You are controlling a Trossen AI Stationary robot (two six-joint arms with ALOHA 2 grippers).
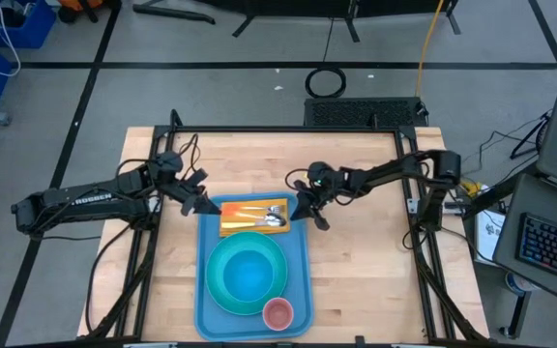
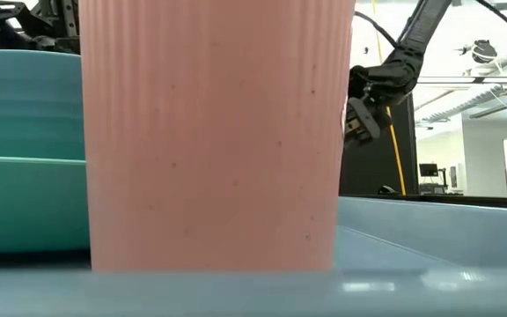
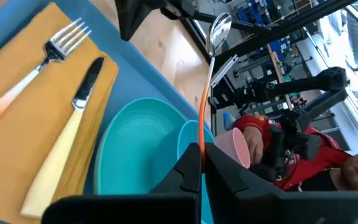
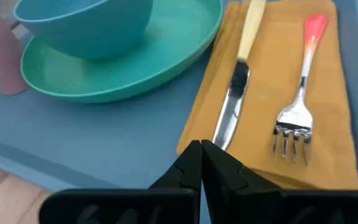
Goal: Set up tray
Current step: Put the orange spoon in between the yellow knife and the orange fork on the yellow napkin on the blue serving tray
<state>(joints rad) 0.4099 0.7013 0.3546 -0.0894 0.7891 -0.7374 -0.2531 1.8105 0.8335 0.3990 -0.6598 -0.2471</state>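
Left pincer (image 1: 204, 207): closed with the tips pressed together, as seen in the left wrist view (image 3: 201, 163); a thin orange handle is seen running up from between the tips to a spoon (image 3: 219, 31) whose bowl is raised above the tray's edge, so the spoon is gripped by its handle.
Right pincer (image 1: 314, 215): closed tip to tip with nothing between them, as seen in the right wrist view (image 4: 201, 157); it is held just above the tray's rim, near the corner of the napkin.
Tray (image 1: 303, 261): light blue, laid on the wooden tabletop (image 1: 366, 271) between the two arms, its long side running away from them.
Napkin (image 1: 245, 224): mustard yellow, spread flat across the tray's end nearest the pincers.
Fork (image 4: 300, 93): laid on the napkin, its handle fading from orange to white.
Knife (image 4: 238, 71): laid on the napkin beside the fork, cream-handled, roughly parallel to it.
Plate (image 1: 219, 290): turquoise and round, set in the middle of the tray.
Bowl (image 1: 249, 275): blue, stood on the plate.
Cup (image 1: 278, 313): pink, placed on the tray at the end far from the napkin, just beside the plate.
Blocked view: the middle half of the low view is filled by the cup (image 2: 214, 132); parts of both arms are glimpsed behind it.
Background: a person in red clothing is partly seen, blurred, beyond the tabletop in the left wrist view.
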